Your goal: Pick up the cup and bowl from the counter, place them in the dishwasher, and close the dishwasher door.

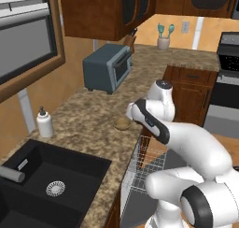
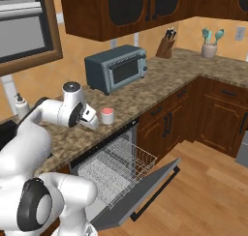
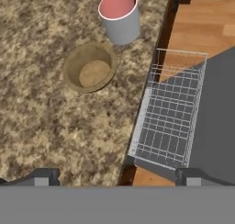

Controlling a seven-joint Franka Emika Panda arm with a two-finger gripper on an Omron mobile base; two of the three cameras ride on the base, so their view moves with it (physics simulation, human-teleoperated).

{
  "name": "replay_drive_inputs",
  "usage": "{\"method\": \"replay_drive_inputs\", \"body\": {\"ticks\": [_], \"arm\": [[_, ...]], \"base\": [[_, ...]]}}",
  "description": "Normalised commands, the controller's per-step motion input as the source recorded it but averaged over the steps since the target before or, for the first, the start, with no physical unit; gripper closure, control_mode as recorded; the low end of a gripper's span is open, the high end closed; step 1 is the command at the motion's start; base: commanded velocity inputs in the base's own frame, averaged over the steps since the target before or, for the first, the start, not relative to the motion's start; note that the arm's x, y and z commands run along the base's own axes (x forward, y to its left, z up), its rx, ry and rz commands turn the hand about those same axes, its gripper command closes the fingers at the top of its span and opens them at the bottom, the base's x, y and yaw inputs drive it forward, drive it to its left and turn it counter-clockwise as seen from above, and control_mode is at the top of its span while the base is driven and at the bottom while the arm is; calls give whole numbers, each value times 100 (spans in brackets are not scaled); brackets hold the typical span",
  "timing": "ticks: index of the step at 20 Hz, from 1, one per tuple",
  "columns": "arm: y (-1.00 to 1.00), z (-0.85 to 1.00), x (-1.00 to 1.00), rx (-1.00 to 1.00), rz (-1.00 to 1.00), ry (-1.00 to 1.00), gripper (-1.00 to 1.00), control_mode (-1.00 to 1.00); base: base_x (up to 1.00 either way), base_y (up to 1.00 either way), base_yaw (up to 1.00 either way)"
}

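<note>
The fingers (image 3: 117,176) are hanging spread wide with nothing between them, straddling the worktop (image 3: 41,126) front edge, probably so the hand can drop onto either dish. The dishwasher door (image 2: 140,194) is lying open with the rack (image 3: 170,113) drawn out, ready for loading. Further in, the bowl (image 3: 90,67) is sitting mouth up; just beyond, the cup (image 3: 120,16) is standing upright, long axis vertical, near that front edge.

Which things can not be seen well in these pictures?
- Small white cup with pinkish-red top: left base view, behind the arm.
- Shallow tan-brown bowl: left base view, partly behind the arm; right base view, hidden by the hand.
- Gripper: hand view, fingertips cut off below; grip unclear.
</note>
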Motion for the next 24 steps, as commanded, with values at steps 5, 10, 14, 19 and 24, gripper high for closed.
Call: {"method": "replay_drive_inputs", "body": {"ticks": [5, 10, 14, 19, 24], "arm": [[0, -32, 43, 0, 0, 2, -100, -100], [2, -31, 50, 0, 0, 2, -100, -100], [9, -38, 48, 0, 0, 6, -100, -100], [12, -39, 42, 0, 0, 5, -100, -100], [2, -35, 36, 0, 0, 3, -100, -100]], "base": [[0, 0, 0], [0, 0, 0], [0, 0, 0], [0, 0, 0], [0, 0, 0]]}}
